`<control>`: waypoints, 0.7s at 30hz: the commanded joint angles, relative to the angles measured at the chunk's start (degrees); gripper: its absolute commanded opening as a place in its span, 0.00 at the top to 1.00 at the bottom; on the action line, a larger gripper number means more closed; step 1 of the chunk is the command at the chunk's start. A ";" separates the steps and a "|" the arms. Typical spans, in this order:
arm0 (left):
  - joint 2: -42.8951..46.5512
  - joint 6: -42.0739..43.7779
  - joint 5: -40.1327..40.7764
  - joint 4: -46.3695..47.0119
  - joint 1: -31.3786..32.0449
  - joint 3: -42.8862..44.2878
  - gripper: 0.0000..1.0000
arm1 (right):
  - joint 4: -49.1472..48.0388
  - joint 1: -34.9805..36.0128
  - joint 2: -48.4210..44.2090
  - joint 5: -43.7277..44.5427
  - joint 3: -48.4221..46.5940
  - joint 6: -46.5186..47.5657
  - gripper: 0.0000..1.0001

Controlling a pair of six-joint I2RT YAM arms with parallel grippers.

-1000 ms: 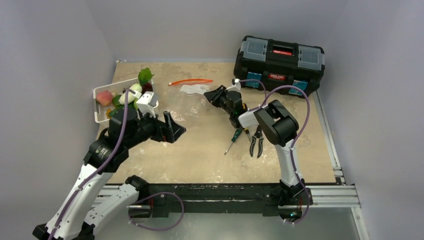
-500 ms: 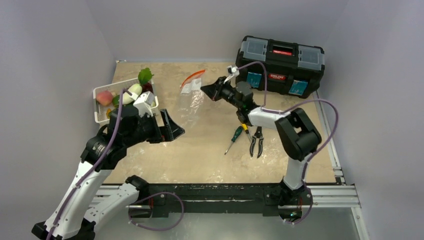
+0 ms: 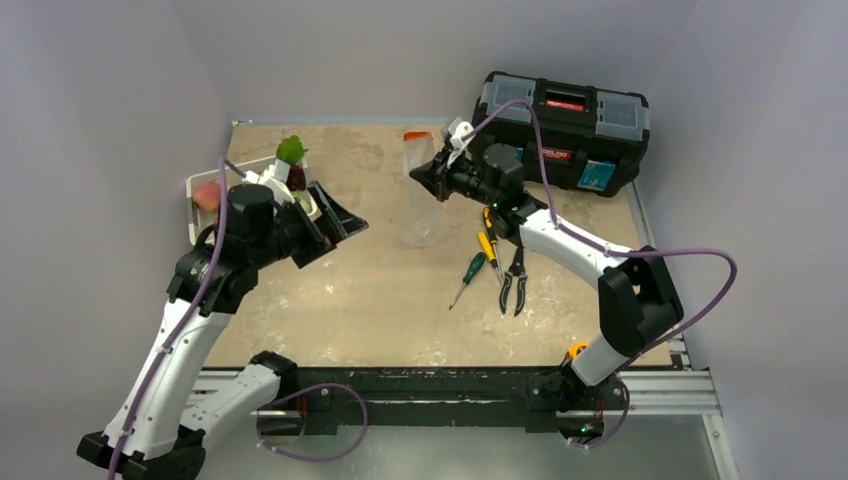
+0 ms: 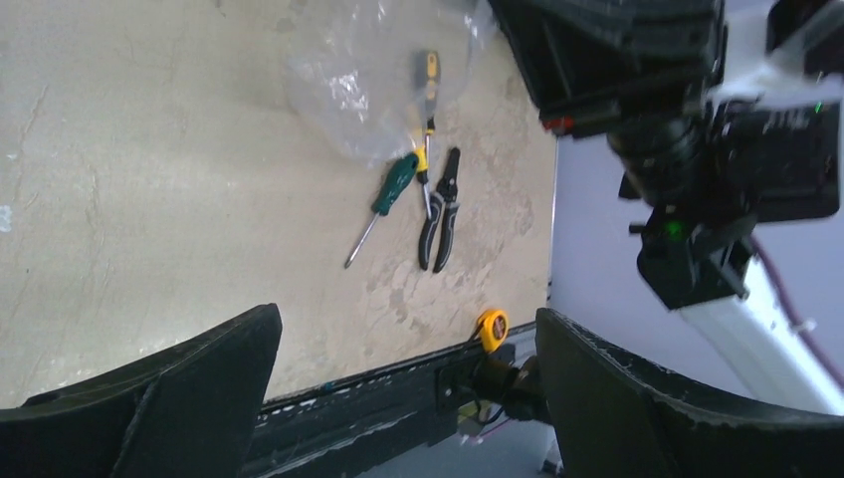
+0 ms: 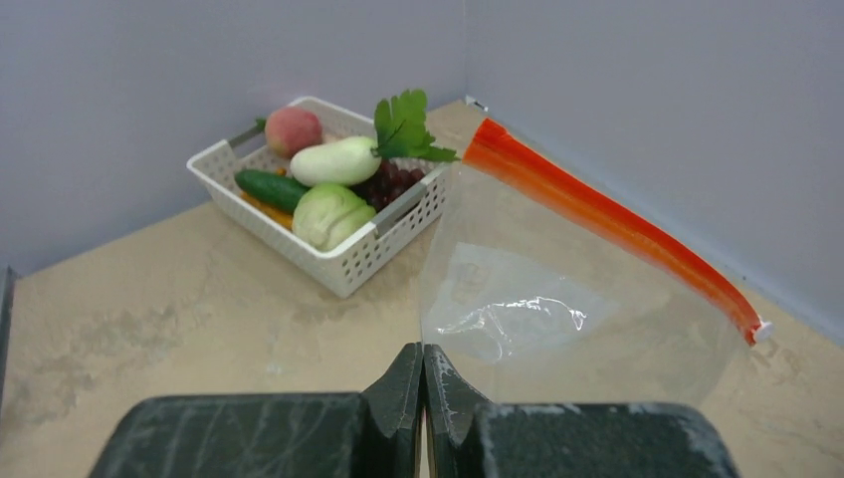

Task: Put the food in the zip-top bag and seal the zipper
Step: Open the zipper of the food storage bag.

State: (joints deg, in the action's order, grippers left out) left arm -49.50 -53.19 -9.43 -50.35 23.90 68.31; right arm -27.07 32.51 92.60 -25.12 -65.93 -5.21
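Note:
The clear zip-top bag [image 3: 420,200] hangs upright above the table with its orange-red zipper [image 3: 418,136] on top. My right gripper [image 3: 434,176] is shut on the bag's side edge. In the right wrist view the pinched fingertips [image 5: 423,351] hold the bag [image 5: 557,299] below the zipper [image 5: 607,219]. The food lies in a white basket [image 5: 328,264]: peach [image 5: 294,129], dark green cucumber [image 5: 267,186], cabbage [image 5: 328,214], grapes [image 5: 393,182]. My left gripper [image 3: 335,230] stands open and holds nothing beside the basket [image 3: 195,200]; in its own view the gripper [image 4: 408,398] looks across the table.
A black toolbox [image 3: 560,125] stands at the back right. A green screwdriver [image 3: 467,275], a yellow screwdriver [image 3: 487,245] and pliers [image 3: 512,280] lie right of centre. A yellow tape measure [image 4: 491,327] sits at the table's near edge. Grey walls close in the left, back and right.
My right gripper closed on the bag and lifted it off the table until it hangs upright. My left gripper swung up and back towards the basket, staying open.

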 commanded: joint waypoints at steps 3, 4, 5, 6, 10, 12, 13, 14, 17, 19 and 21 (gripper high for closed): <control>-5.97 -4.74 -20.34 12.19 -12.59 -2.55 0.00 | 4.45 2.06 -7.23 -2.51 4.57 8.79 1.00; -6.96 -5.53 -23.67 14.84 -13.82 -3.71 0.00 | 4.17 2.35 -7.37 -2.79 5.22 8.52 1.00; -7.79 -6.20 -25.96 17.06 -14.64 -4.66 0.00 | 4.05 3.21 -7.52 -2.82 5.79 8.28 1.00; -8.37 -6.67 -27.05 18.92 -15.22 -5.39 0.00 | 3.37 3.70 -7.66 -2.73 6.60 7.84 1.00; -10.92 -5.05 -27.04 19.73 -16.47 -4.85 0.04 | -3.16 4.93 -9.52 -2.46 12.19 3.76 1.00; -12.44 -4.94 -27.33 19.97 -17.30 -3.92 0.04 | -1.49 5.83 -9.92 -2.24 12.60 4.27 1.00; -13.01 -5.24 -27.91 20.75 -17.58 -3.67 0.04 | -0.67 6.23 -10.09 -1.96 12.66 4.70 1.00; -13.59 -5.55 -28.24 21.36 -17.72 -3.38 0.03 | -0.90 6.42 -10.50 -1.75 13.16 4.61 1.00; -14.89 -6.34 -27.04 21.41 -17.75 -3.04 0.01 | -3.74 6.59 -12.10 -1.89 16.32 2.25 1.00; -15.61 -7.61 -26.50 22.73 -17.75 -4.08 0.01 | -4.75 6.84 -12.78 -1.80 17.61 1.11 1.00; -16.81 -8.37 -26.47 24.21 -17.75 -5.07 0.01 | -6.24 7.03 -13.47 -1.62 19.26 0.00 1.00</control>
State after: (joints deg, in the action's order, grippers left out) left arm -64.86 -59.05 -34.74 -31.00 6.48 62.76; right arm -27.92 39.00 82.06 -26.61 -48.93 -2.15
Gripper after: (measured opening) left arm 0.991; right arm 0.003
